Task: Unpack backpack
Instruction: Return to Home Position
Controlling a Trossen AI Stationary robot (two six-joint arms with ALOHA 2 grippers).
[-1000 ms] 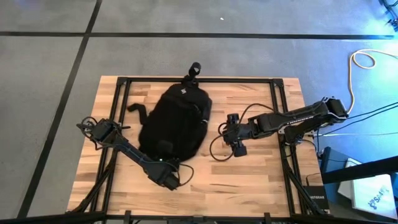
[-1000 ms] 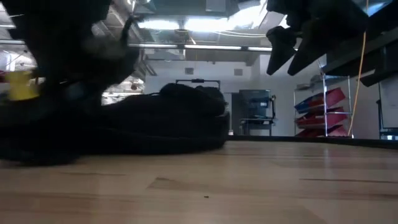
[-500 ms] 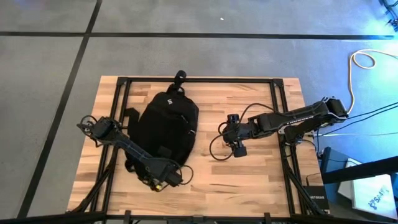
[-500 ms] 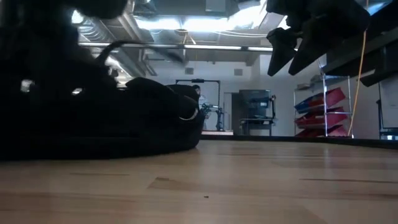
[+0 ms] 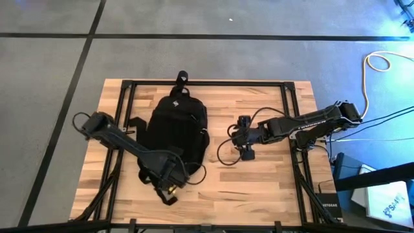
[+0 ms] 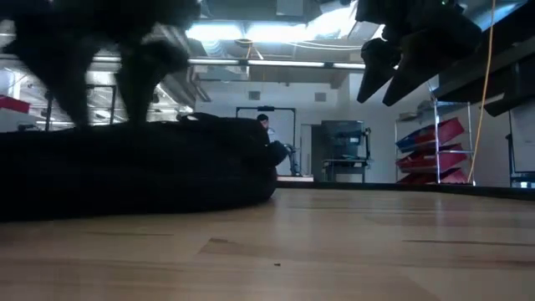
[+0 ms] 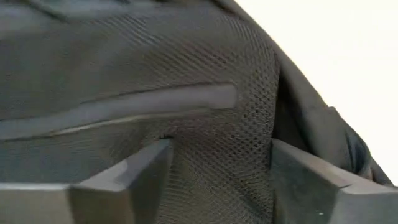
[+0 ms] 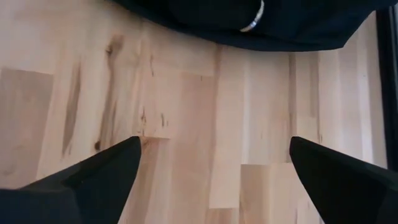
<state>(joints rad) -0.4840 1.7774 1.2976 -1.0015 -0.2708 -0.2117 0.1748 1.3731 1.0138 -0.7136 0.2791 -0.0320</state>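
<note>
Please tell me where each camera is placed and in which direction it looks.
High view: above the table, straight down; both arms, left gripper at the backpack, right gripper beside it.
Low view: at table-top height, level across the table toward the room; right gripper hangs from above.
Left wrist view: on the left wrist, facing backpack mesh between its open fingers.
Right wrist view: on the right wrist, facing table past its open fingers.
Shared: all show the backpack.

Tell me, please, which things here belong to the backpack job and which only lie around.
Part of the job: the backpack, flat on the table; the left gripper, open at its bottom end; the right gripper, open above bare wood beside it.
Just lying about: the cable on the floor; the red bins in the room behind.
</note>
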